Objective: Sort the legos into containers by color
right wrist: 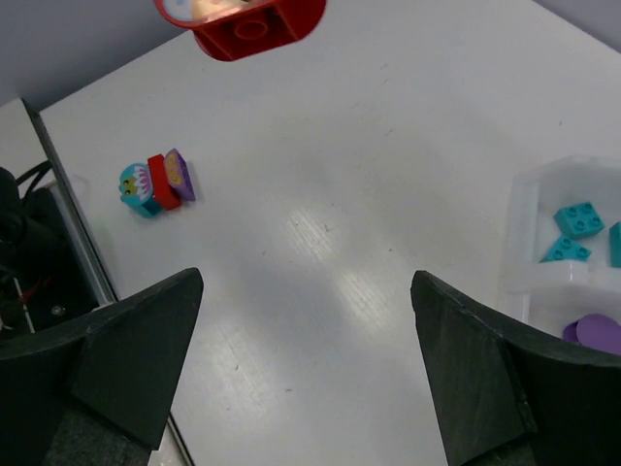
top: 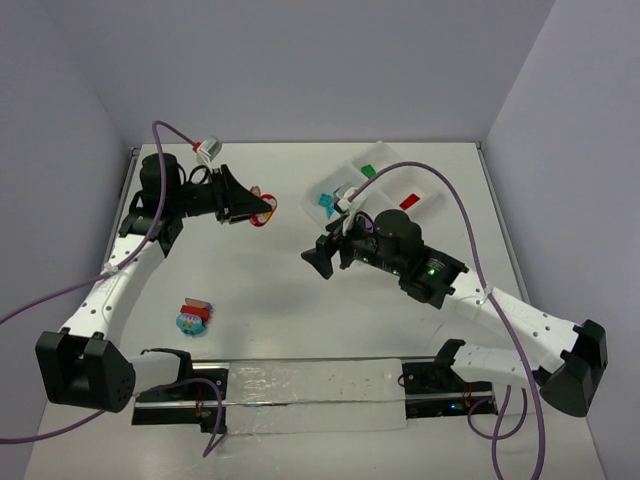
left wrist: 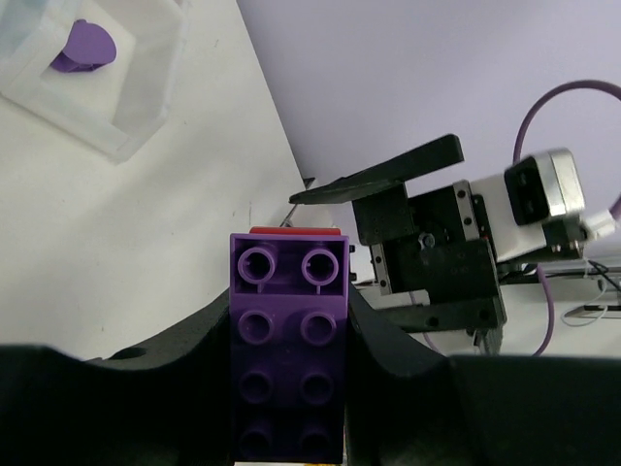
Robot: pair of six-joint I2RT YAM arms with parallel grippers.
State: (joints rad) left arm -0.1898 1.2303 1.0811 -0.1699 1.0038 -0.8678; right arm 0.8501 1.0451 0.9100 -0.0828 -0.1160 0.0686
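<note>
1. A purple cable (top: 60,300) loops off the left arm. At the arm's tip, the left gripper (top: 258,208) is clamped tight on a purple brick (left wrist: 289,359). The brick is two studs wide and its studs face the wrist camera. A red piece (left wrist: 296,231) sits against its far end. This hold is at the back left of the table (top: 250,290).
2. Near the left arm, towards the front, a small clump (top: 192,316) lies on its side on the table. It is made of a teal block with a printed face, then a red one, then a purple one.
3. Along the near edge, between the arm bases, runs a dark rail (top: 310,395) covered by a clear sheet.
4. The right gripper (top: 318,258) hangs over bare table at mid-field with its fingers (right wrist: 126,359) spread wide and nothing between them. It lies between the clump and the tray.
5. At the back right stands the clear tray (top: 390,180).
   - A green brick (top: 368,171) is in one section.
   - A red brick (top: 410,201) is in another.
   - Teal bricks (right wrist: 579,218) are in a third.
   - A purple piece (right wrist: 597,333) is in the section beside the teal bricks.
</note>
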